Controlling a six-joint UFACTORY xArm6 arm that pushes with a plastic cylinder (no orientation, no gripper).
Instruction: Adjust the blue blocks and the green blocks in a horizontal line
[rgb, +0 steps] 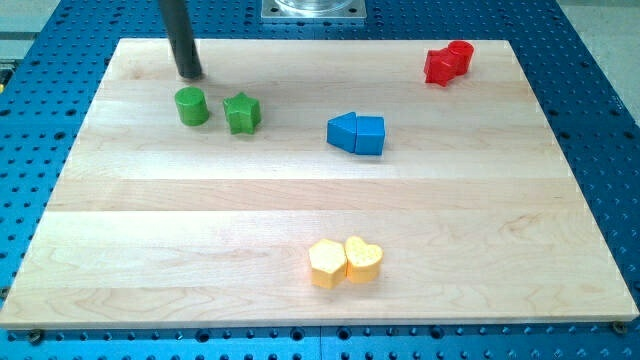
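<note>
A green cylinder (192, 106) and a green star (242, 113) stand side by side in the board's upper left. Two blue blocks touch each other right of centre: a blue triangular block (343, 131) on the left and a blue cube (369, 135) on the right, slightly lower in the view than the green pair. My tip (190, 74) is at the view's upper left, just above the green cylinder with a small gap, and left of and above the star.
Two red blocks (447, 62) touch at the board's upper right. A yellow hexagonal block (327, 263) and a yellow heart (364, 258) touch near the bottom centre. The wooden board (120, 250) lies on a blue perforated table.
</note>
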